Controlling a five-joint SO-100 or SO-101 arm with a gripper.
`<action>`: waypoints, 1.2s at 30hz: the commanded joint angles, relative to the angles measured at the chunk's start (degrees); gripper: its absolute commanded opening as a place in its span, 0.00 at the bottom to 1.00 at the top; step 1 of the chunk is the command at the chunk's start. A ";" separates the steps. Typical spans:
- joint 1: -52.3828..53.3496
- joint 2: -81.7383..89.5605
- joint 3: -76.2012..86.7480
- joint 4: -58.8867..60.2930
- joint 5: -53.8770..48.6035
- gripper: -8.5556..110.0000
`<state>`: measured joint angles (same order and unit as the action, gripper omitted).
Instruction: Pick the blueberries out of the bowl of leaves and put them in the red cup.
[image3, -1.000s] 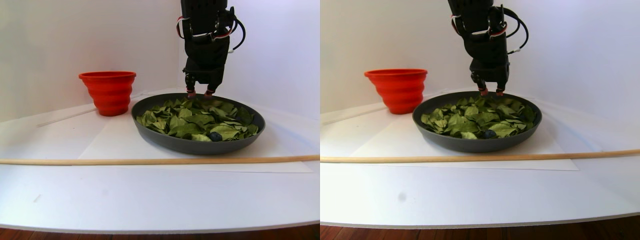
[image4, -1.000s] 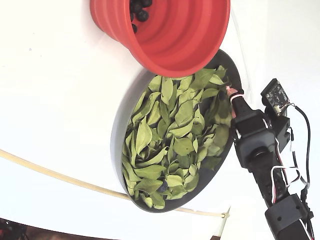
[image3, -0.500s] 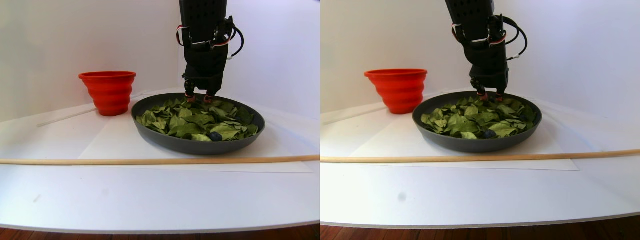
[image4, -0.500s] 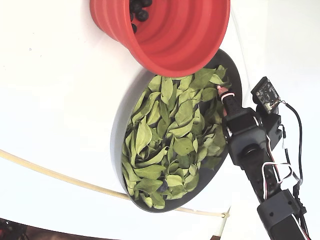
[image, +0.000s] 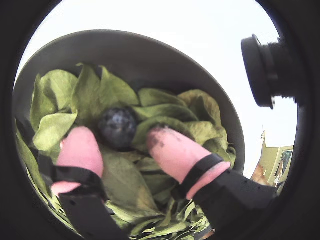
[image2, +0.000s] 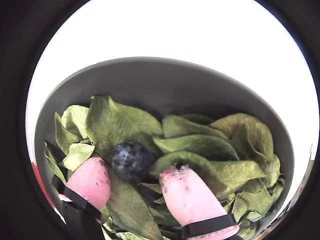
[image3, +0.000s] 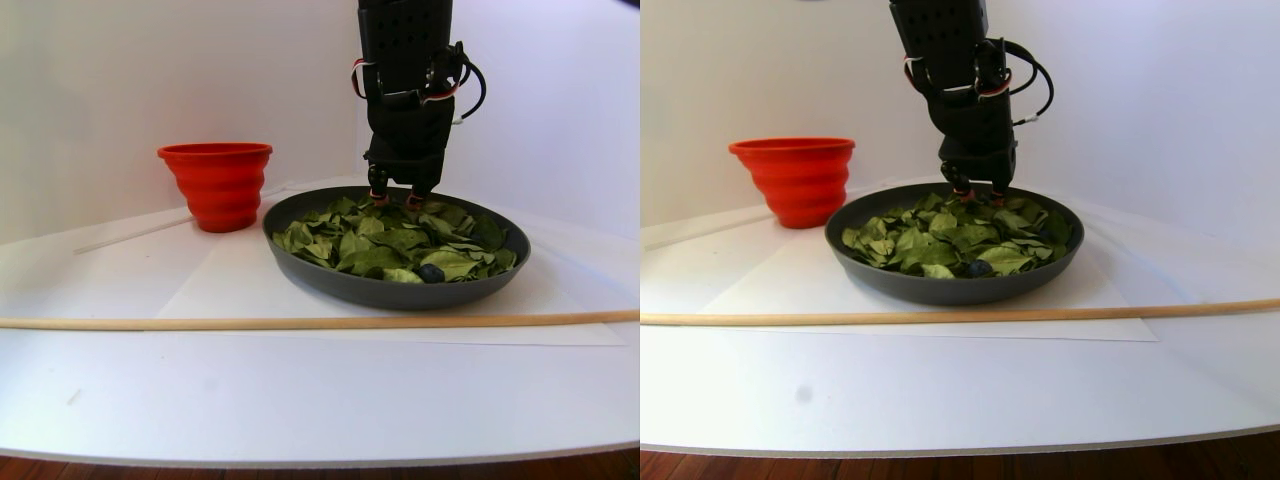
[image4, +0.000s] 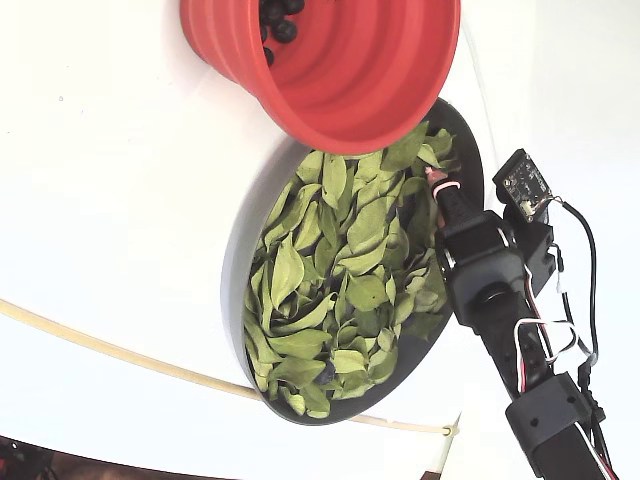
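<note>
Pink-padded gripper (image2: 134, 187) sitting down in the leaves (image2: 200, 145), jaws parted and straddling one blueberry (image2: 131, 159) near the bowl's (image2: 165, 85) far wall; same berry (image: 117, 127) showing between the pads in both wrist views. Not yet gripping: left pad (image2: 90, 181) looking just beside or grazing the berry, right pad (image2: 187, 197) standing clear of it with a leaf edge between. Reading this as the grasp step, mid-approach. Next move likely calling for closing gently on the berry without pinching that leaf in with it, then lifting straight up and carrying across to the red cup (image4: 340, 70). Risking the berry rolling out forward, since pads appear slightly behind its centre. Arm standing nearly vertical over the back of the bowl (image3: 390, 290) in the stereo pair view, gripper (image3: 393, 197) tilted well over with tips dipping into the leaf heap. Fixed view showing the arm reaching in from the right over the bowl rim (image4: 240, 300), gripper tip (image4: 436, 182) near the cup end. Several dark berries already lying in the red cup (image4: 275, 18). One more blueberry (image3: 430, 272) sitting at the bowl's near edge, also visible in the fixed view (image4: 326, 373), well apart from the gripper.
</note>
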<state>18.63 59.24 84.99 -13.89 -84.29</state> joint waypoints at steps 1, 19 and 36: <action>0.53 0.88 -3.34 -1.05 0.00 0.24; 0.70 -0.35 -3.69 -0.88 -1.58 0.20; -0.35 4.04 -1.85 -0.88 -2.46 0.19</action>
<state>18.37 57.48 83.14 -13.97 -85.96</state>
